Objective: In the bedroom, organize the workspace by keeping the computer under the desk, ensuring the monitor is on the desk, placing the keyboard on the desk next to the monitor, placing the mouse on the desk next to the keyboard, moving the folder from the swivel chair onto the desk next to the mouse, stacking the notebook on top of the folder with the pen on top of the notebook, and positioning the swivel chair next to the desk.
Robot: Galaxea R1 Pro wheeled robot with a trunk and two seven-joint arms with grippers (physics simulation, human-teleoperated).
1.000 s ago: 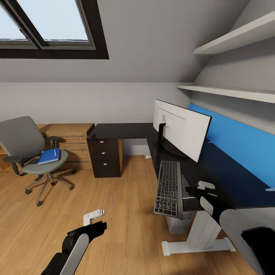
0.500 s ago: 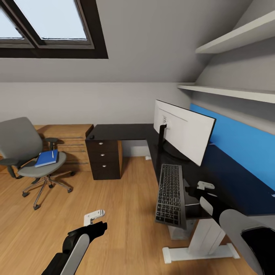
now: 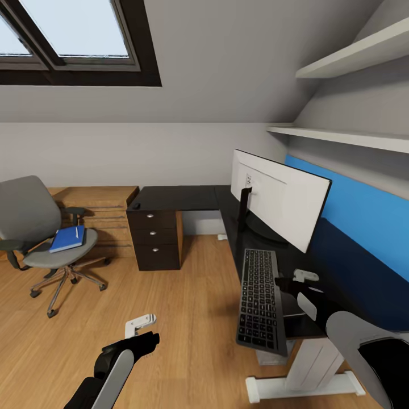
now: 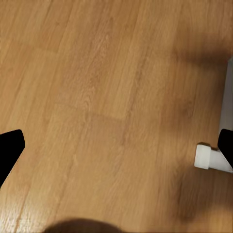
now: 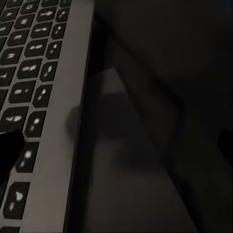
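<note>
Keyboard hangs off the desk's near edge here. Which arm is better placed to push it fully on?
Right, probably. The right gripper hovers at the desk edge right beside the keyboard; its wrist view shows the keys close up. The left gripper hangs over bare floor, well away.

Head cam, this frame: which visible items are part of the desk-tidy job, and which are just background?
Job items:
desk
monitor
keyboard
swivel chair
folder
pen

Background:
wooden dresser
wall shelves
skylight
blue wall panel
</note>
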